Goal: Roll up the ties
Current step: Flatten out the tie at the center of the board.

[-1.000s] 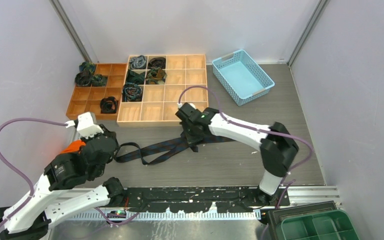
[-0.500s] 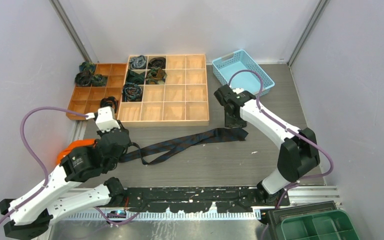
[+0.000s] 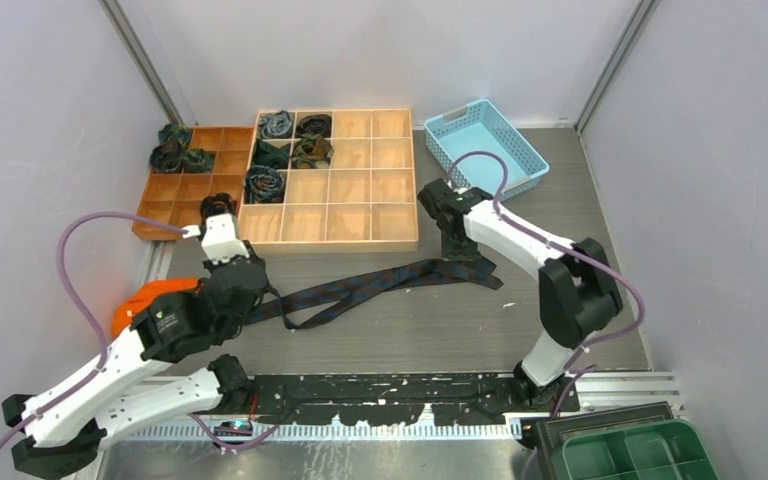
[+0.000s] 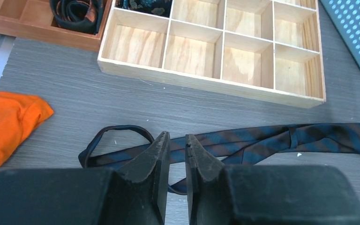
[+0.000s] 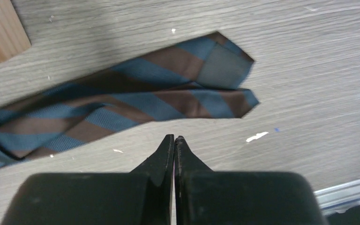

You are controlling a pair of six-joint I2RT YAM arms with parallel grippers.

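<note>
One striped tie [image 3: 365, 285], left end hidden, left tool [image 4: 174, 137] barely parted, right tool [image 5: 174, 138] closed empty

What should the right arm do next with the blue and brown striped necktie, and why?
Probably open the right gripper and lower it onto the wide end of the blue and brown striped necktie. It is shut and empty beside that end, and the tie lies unrolled.
</note>
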